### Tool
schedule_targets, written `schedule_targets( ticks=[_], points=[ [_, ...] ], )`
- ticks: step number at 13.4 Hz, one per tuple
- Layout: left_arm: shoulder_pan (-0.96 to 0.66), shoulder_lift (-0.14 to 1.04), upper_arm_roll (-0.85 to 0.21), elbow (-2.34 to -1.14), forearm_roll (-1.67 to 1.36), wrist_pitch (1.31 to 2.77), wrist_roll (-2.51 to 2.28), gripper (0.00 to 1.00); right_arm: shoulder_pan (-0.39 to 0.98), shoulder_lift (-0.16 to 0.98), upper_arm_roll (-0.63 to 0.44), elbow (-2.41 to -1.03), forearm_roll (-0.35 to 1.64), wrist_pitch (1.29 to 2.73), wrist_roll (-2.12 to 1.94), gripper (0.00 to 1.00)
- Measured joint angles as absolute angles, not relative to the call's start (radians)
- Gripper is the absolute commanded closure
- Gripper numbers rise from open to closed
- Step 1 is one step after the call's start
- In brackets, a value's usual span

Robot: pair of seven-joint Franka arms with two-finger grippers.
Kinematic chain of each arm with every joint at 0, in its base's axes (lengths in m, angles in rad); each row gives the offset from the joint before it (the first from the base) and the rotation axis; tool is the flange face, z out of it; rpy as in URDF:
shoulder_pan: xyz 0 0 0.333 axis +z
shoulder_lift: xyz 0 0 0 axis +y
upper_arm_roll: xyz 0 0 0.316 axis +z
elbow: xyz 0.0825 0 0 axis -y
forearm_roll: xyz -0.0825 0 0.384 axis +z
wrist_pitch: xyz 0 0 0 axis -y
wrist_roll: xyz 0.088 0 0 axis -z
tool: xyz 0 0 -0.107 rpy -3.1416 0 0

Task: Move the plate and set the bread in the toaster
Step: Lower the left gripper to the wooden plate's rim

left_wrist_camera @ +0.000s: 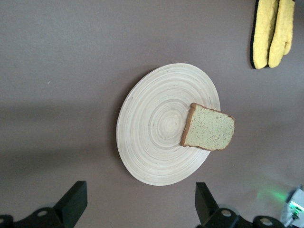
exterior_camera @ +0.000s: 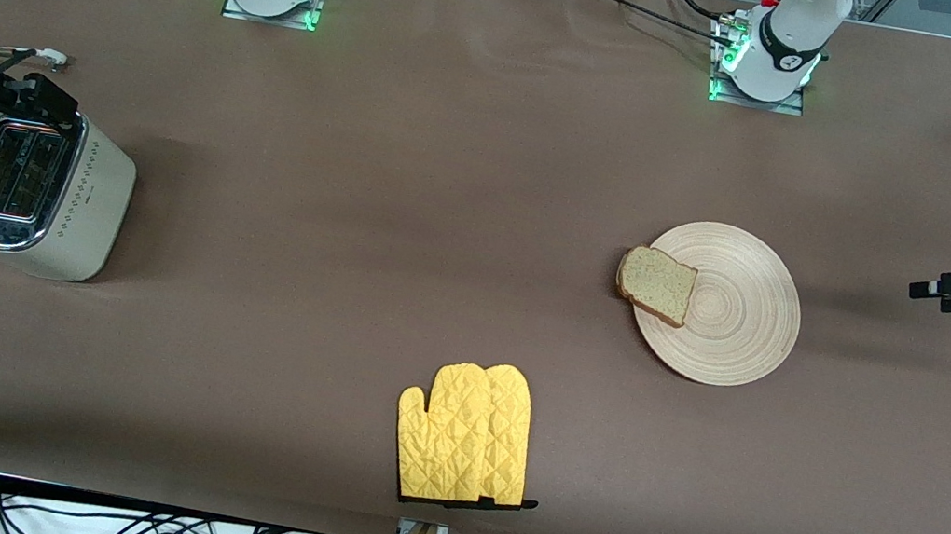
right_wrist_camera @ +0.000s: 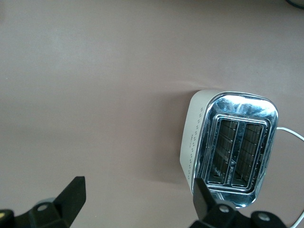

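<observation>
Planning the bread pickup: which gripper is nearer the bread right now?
Left. The left gripper hangs open by the plate holding the bread; the right gripper hangs open by the toaster.

Lit evenly and brightly from above, cast soft shadows beside the toaster [exterior_camera: 39, 188] and plate [exterior_camera: 738, 311], glared on the chrome top, glowed green at both bases, stayed sharp across the table [exterior_camera: 410, 201].
</observation>
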State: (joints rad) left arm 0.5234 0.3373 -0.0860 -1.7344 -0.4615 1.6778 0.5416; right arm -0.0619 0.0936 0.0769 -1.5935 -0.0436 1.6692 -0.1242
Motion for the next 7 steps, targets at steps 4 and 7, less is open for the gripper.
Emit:
schedule_targets(
  ticks=[4, 7],
  points=[
    [0.615, 0.574, -0.086, -1.739, -0.607, 1.676, 0.794, 0.0, -0.062, 0.094, 0.077, -1.593, -0.044, 1.669, -0.124, 0.0],
    [0.627, 0.722, -0.097, -1.746, -0.71, 1.664, 0.889, 0.09, -0.062, 0.094, 0.077, -1.593, -0.043, 1.67, -0.124, 0.0]
  ],
)
